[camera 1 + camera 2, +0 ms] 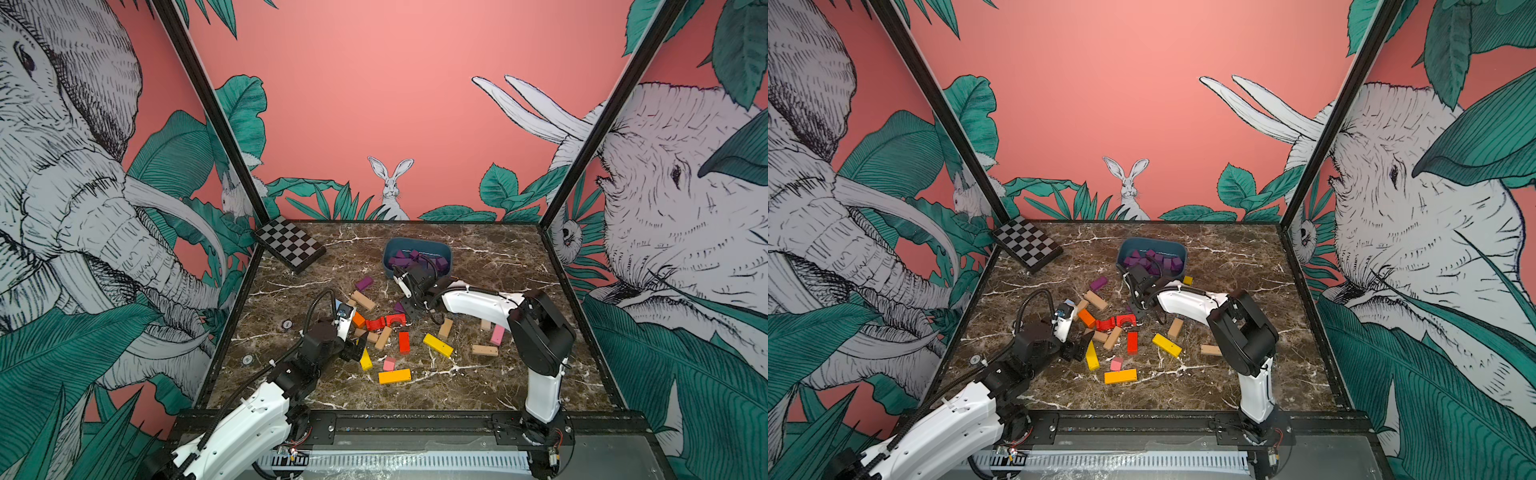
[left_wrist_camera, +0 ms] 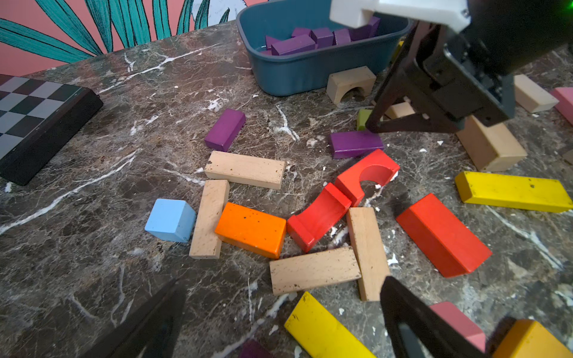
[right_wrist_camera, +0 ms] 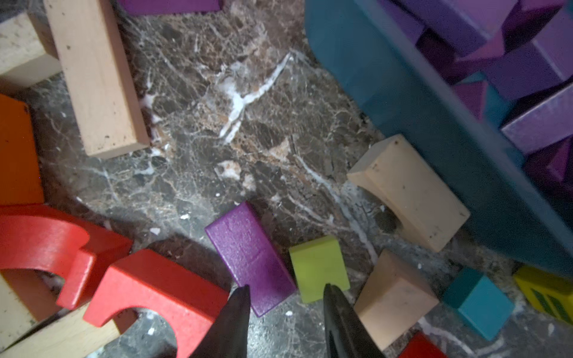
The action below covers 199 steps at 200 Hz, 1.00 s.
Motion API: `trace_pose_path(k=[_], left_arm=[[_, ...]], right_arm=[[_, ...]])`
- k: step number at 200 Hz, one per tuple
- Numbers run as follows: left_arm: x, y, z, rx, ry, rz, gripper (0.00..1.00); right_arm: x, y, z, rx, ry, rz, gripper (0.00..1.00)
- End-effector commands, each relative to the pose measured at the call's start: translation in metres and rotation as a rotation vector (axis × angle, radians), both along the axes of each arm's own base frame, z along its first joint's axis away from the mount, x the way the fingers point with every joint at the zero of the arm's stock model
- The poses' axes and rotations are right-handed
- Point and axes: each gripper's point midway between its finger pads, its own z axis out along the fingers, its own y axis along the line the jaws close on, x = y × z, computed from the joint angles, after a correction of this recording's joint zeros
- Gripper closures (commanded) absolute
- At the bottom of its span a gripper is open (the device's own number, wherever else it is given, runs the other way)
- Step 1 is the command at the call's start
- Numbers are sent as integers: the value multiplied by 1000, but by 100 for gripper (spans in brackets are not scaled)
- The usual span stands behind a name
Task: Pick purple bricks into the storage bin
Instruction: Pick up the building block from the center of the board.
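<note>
**RIGHT HAND LOWERED OVER A LOOSE PURPLE BAR; LEFT HAND WIDE AND EMPTY**

**Storage bin.** The storage bin [image 1: 389, 266] stands on the counter [image 1: 498, 257] near the far edge, about midway between the left and right edges. A heap of purple bricks [image 1: 419, 261] lies inside it. Their exact number cannot be told.

**Loose bricks.** Two purple bars lie flat on the counter outside the bin, and another purple brick is partly in view near the left hand.
- The first purple bar [image 1: 364, 283] lies near the bin's front left corner, well apart from both hands.
- The second purple bar [image 3: 249, 257] lies forward of the bin's front wall. A red arch block [image 3: 161, 285] is just beside one long side and a lime green cube [image 3: 319, 266] just beside the other.

A tan arch block [image 3: 409, 192] sits just beside the bin's front wall.

**Right hand.** The right hand [image 3: 286, 290] is low over one end of the second purple bar. Its jaws stand partly apart, with one fingertip at the bar's edge next to the red arch block and the other over the lime green cube. Nothing is gripped. Whether a fingertip touches the bar cannot be told.

**Left hand.** The left hand [image 2: 280, 280] hangs above the mixed blocks [image 2: 251, 229], toward the front left of the counter. Its jaws are spread wide and it holds nothing.

**Other items.** A checkerboard slab [image 1: 289, 244] lies in the counter's far left corner, well apart from the bin.
</note>
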Motion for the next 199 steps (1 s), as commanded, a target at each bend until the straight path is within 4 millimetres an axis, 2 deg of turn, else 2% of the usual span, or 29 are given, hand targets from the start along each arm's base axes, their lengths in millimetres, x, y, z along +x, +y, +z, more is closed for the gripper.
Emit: trace_pose_path(k=[1, 44, 122, 199], left_arm=[[1, -2, 6, -22, -19, -1, 1], [0, -3, 7, -23, -20, -8, 1], [-1, -3, 8, -27, -24, -13, 1], [-1, -2, 9, -31, -32, -9, 1]], right_arm=[[3, 0, -5, -59, -8, 39, 56], [3, 18, -12, -32, 3, 109, 50], [-4, 22, -22, -32, 42, 143, 44], [-5, 25, -48, -81, 88, 170, 44]])
